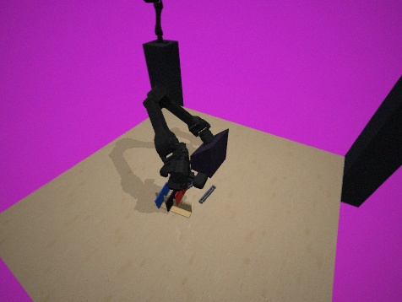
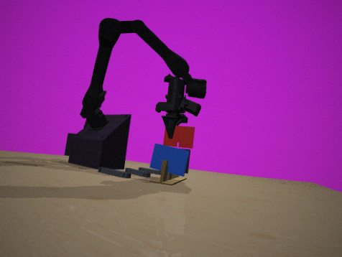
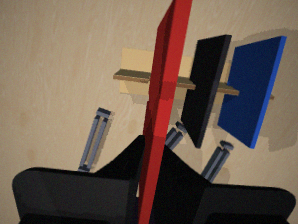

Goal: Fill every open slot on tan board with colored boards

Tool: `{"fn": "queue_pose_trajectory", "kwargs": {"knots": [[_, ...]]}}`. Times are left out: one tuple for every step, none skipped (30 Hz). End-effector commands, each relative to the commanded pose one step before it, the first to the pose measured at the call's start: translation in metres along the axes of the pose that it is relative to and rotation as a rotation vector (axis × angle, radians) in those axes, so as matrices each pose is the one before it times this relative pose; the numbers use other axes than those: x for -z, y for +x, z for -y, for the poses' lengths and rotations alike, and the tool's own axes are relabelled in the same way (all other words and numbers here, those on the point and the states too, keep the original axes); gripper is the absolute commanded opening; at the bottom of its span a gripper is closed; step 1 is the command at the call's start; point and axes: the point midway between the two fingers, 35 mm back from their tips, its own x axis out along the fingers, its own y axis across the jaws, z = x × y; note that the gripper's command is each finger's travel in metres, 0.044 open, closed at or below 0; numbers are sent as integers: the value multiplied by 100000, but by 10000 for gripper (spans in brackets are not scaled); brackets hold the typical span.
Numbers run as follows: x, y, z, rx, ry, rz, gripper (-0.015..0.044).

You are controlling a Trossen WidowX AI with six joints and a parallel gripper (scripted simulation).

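The red board [image 1: 180,196] [image 2: 185,136] [image 3: 165,95] is up above the tan board [image 1: 184,212] [image 2: 164,171] [image 3: 131,76], upright and crosswise, notch down, gripped by the jaws [image 2: 171,137]! Beside it, the black board [image 1: 171,202] [image 3: 206,90] and the blue board [image 1: 161,196] [image 2: 169,159] [image 3: 251,92] stand across the tan one. The three grey holders [image 1: 207,194] [image 2: 114,172] [image 3: 93,142] on the surface [image 1: 253,236] [image 2: 90,222] [image 3: 45,70] hold no boards. And the arm [image 1: 158,122] [image 2: 154,41] arches high, wrist pointing down!
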Motion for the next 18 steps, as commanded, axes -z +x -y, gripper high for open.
{"fn": "queue_pose_trajectory", "kwargs": {"knots": [[-406,299,242,193,-870,496,0],[-9,319,-1,5,0,4,0],[-5,319,0,9,1,2,0],[-2,318,1,12,1,1,0],[2,317,2,15,2,0,0],[5,316,4,18,2,-2,0],[9,315,5,21,3,-3,0],[12,313,6,25,3,-5,0],[13,249,5,22,3,-5,0],[9,149,4,14,2,-3,0],[3,50,1,5,1,-1,0],[0,0,0,0,0,0,0],[0,0,0,0,0,0,0],[-16,-20,12,0,1,0,0],[-16,-20,12,0,1,0,0],[0,0,0,0,0,0,0],[0,0,0,0,0,0,0],[0,0,0,0,0,0,0]]}}
